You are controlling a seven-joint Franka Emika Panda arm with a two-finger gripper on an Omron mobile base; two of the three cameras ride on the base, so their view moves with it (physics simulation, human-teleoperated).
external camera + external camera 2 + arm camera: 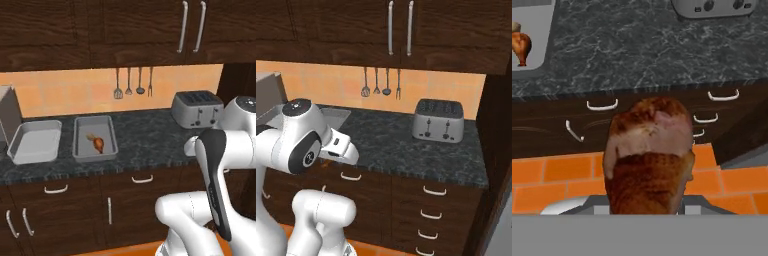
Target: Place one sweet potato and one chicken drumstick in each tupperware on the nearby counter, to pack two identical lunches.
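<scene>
— What sort of place is pictured?
— A home kitchen: a dark marbled counter (150, 135) over brown wooden cabinets (125, 200), a silver toaster (197, 108) at the far right, utensils (133, 82) hanging on the orange tiled backsplash (65, 92).

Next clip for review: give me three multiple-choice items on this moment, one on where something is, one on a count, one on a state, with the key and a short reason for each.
1. Where does the toaster stand?
A. on the counter, right of the trays
B. inside a tray
C. on the floor

2. How many utensils hang on the wall?
A. two
B. four
C. six

3. What is the state of the gripper?
A. open and bare
B. shut on a chicken drumstick
C. shut on a tray rim

Key: 1 A, the left base view shows it on the stone top to the right of both tupperware. 2 B, four hang in a row. 3 B, the hand view shows the red-brown piece between the finger tips.
</scene>
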